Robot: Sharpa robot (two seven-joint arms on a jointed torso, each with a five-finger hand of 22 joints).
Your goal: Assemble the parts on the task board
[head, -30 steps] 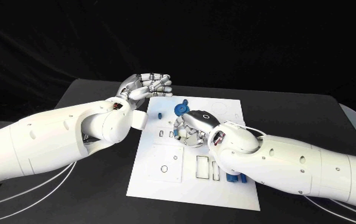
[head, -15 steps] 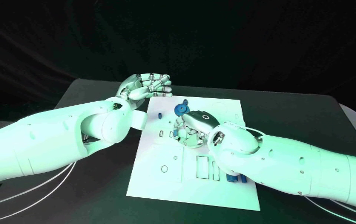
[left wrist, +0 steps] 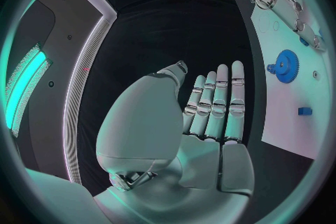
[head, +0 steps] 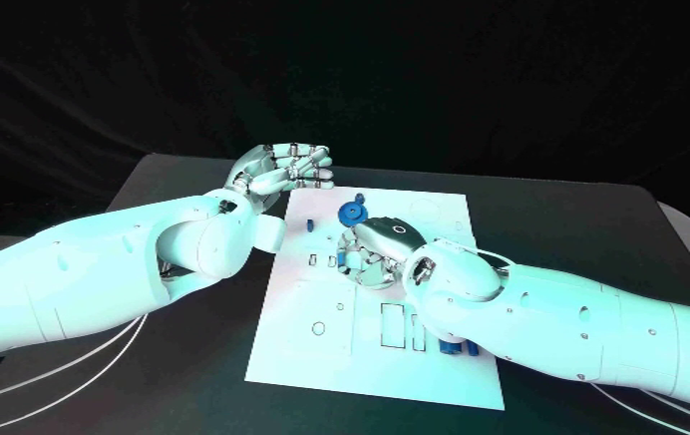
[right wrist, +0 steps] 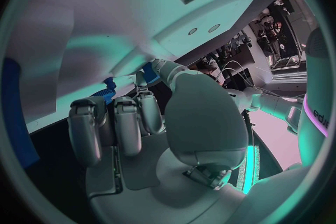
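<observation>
White board (head: 432,355) lies flat in the middle of the black table (head: 575,216), and everything can be placed from it. Near its far end a blue gear (head: 350,213) sits on the board, and a small blue peg (head: 308,223) stands just beside the gear, toward the left arm's side. At the near end, close to the corner on the right arm's side, a few more blue pieces (head: 458,347) lie loose, partly hidden by the right forearm.

The left hand (head: 285,169) is held up just off the board's far corner, over the table, fingers straight and side by side, palm bare; it carries nothing. The right hand (head: 377,250) is down over the middle of the board, just short of the gear, fingers curled under. Something blue shows past its fingers (right wrist: 112,123) in the wrist camera, but I cannot tell whether it is pinching a piece or only hovering over the board.

My reading is that the job is early to midway: the gear and the peg look seated, several outlined slots (head: 394,323) toward the near end are still vacant, and the loose pieces at the corner remain to be fitted.
</observation>
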